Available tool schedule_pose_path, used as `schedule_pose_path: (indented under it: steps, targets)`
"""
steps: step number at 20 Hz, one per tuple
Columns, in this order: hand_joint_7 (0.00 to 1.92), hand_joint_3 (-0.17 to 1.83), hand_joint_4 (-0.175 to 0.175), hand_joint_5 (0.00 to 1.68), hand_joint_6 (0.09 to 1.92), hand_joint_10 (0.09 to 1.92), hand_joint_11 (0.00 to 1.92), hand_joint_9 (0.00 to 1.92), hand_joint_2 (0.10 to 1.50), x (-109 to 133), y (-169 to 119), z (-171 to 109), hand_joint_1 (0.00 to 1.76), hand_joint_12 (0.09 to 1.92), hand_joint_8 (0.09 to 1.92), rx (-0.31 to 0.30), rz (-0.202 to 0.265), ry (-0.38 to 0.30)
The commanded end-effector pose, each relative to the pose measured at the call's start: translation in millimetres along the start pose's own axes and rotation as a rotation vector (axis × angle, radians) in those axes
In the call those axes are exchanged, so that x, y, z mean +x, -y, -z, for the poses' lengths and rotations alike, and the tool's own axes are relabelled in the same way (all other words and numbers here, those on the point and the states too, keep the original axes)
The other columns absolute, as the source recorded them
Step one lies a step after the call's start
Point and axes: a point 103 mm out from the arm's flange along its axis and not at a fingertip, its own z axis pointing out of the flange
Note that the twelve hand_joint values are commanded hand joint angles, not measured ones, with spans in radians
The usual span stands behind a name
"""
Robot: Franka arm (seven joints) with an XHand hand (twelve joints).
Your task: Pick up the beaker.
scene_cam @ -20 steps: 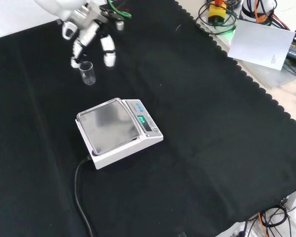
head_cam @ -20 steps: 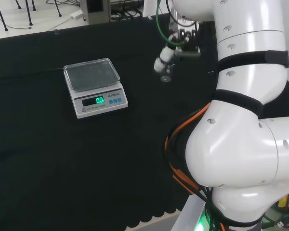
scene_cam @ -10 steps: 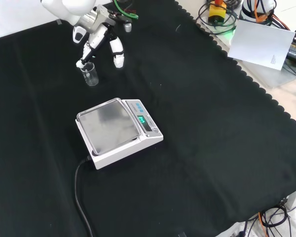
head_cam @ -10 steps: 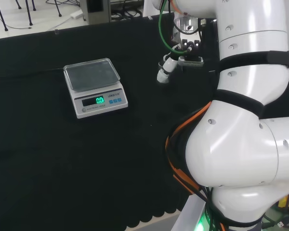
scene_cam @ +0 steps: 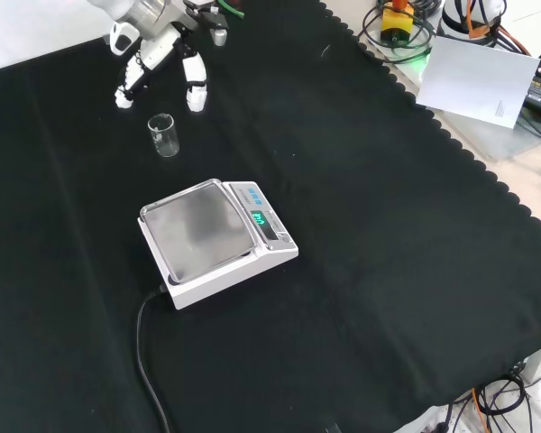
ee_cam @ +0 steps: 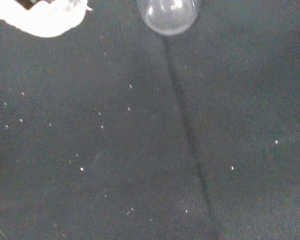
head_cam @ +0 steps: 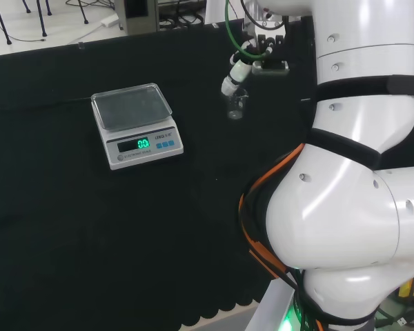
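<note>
One small clear glass beaker (scene_cam: 162, 135) upright on the black-cloth table (scene_cam: 388, 225), beyond the white scale (scene_cam: 216, 239) | black-and-white hand (scene_cam: 158, 63) above it, fingers spread, holding nothing | risk: a descending fingertip clips the rim, tipping the light beaker.

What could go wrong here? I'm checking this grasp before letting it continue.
The beaker is small, clear and upright on the cloth; the hand hovers beside it with fingers spread and apart from it. A finger coming down on the rim could tip it over. If tipped, it might roll toward the scale.
</note>
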Motion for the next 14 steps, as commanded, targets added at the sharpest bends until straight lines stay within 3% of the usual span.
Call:
schedule_pose_path:
  steps: [1,6,11,14]
  targets:
    - [0.03,0.38,0.06,0.0,0.09,0.65,0.02,0.0,0.56,1.3,-7.2,-5.9,0.78,1.52,0.09,0.014,0.004,0.008]
    - [0.08,0.39,0.044,0.09,0.09,0.77,0.07,0.01,0.56,-0.3,-28.6,-12.4,0.8,1.51,0.09,0.104,0.003,0.001]
    - [0.01,0.46,0.044,0.1,0.09,0.87,0.13,0.04,0.53,1.5,-49.6,-22.8,0.83,1.5,0.36,0.184,-0.013,0.017]
    - [0.0,0.46,0.063,0.03,0.09,0.81,0.14,0.01,0.53,4.0,-60.6,-34.1,0.84,1.49,0.22,0.223,-0.015,0.015]
